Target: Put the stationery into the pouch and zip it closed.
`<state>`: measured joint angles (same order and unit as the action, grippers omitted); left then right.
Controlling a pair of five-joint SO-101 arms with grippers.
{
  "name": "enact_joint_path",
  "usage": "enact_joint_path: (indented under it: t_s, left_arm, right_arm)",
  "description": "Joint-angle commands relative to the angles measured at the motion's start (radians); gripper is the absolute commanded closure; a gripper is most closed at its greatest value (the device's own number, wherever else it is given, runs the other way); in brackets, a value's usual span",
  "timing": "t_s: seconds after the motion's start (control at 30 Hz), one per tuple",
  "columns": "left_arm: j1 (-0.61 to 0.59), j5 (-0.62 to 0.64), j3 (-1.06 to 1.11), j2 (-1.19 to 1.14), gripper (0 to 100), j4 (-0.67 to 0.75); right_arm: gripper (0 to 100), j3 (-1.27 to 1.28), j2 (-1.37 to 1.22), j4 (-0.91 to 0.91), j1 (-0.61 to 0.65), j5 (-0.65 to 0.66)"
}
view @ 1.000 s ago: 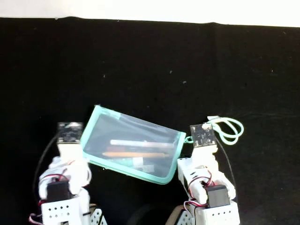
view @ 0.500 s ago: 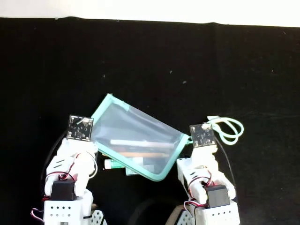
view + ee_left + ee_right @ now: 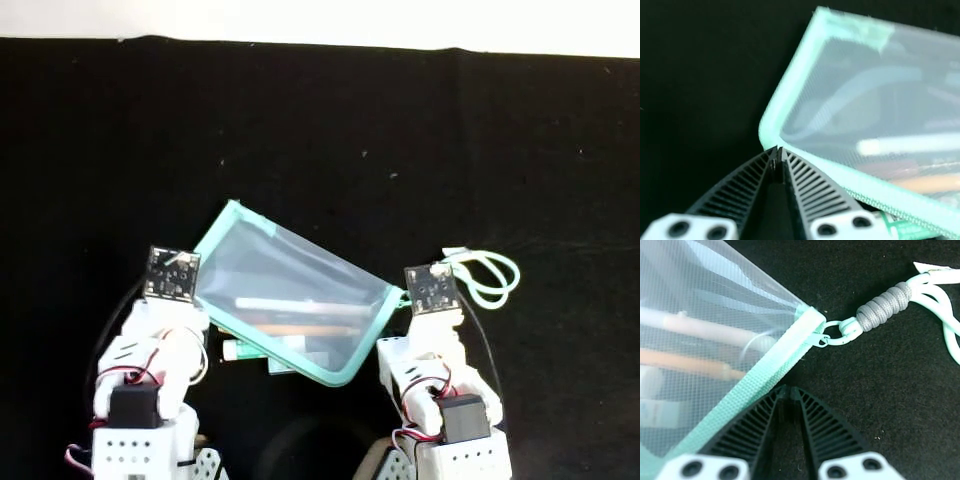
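Note:
A translucent mesh pouch (image 3: 290, 290) with mint edging lies tilted between the two arms. Under it are a white pen (image 3: 300, 306) and an orange pencil (image 3: 300, 328). A green-and-white item (image 3: 238, 350) pokes out under its near edge. My left gripper (image 3: 776, 152) is shut, pinching the pouch (image 3: 865, 100) at its rounded corner; in the high view this left gripper (image 3: 180, 288) sits at the pouch's left side. My right gripper (image 3: 788, 390) is shut against the mint edge band of the pouch (image 3: 705, 315), just below the zipper pull (image 3: 821, 340); from above the right gripper (image 3: 428, 292) is at the right corner.
A mint cord lanyard (image 3: 490, 275) with a grey wrapped knot (image 3: 885, 302) trails from the zipper pull to the right. The black cloth (image 3: 330, 140) stretches far behind the pouch; a white strip runs along the back edge.
The left arm swung right and forward, lifting and turning the pouch's left corner; the green-and-white item now shows below the pouch. The right arm held still. Nothing moved in the last half second.

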<state>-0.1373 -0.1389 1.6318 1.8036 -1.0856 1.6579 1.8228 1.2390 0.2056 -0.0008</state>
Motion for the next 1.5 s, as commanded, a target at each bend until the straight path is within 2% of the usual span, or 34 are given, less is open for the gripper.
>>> enact_joint_path:
  t_s: [0.0,0.17,0.3,0.4,0.5,0.97,1.13,1.3,1.47]
  left_arm:
    - [-0.071,0.005,-0.097,0.007,99,0.015]
    - [-0.102,0.005,-0.114,0.002,99,0.074]
    - [-0.102,0.005,-0.156,0.001,99,0.066]
    - [-0.102,0.005,-0.205,-0.001,99,0.064]
    - [-0.102,0.005,-0.255,-0.001,99,0.012]
    - [-0.097,0.005,-0.526,-0.001,99,-0.192]
    - [-0.097,0.005,-0.591,-0.001,99,-0.226]
    - [-0.096,0.005,-0.662,-0.002,99,-0.227]
    - [-0.096,0.005,-0.76,-0.051,99,-0.242]
  right_arm:
    - [99.2,0.142,0.007,-0.005,0.005,0.003]
    - [99.2,0.143,0.007,-0.015,0.008,0.008]
    - [99.2,0.142,0.008,-0.162,0.051,0.008]
    - [99.2,0.134,0.008,-0.312,0.025,0.008]
    - [99.2,0.059,0.008,-0.341,-0.008,0.008]
    - [99.2,-0.414,-0.004,0.048,-0.033,0.008]
    - [99.3,-0.51,-0.004,0.108,-0.035,0.075]
    - [99.3,-0.621,-0.005,0.2,-0.035,0.086]
    - [99.3,-0.719,-0.022,0.217,-0.035,0.084]
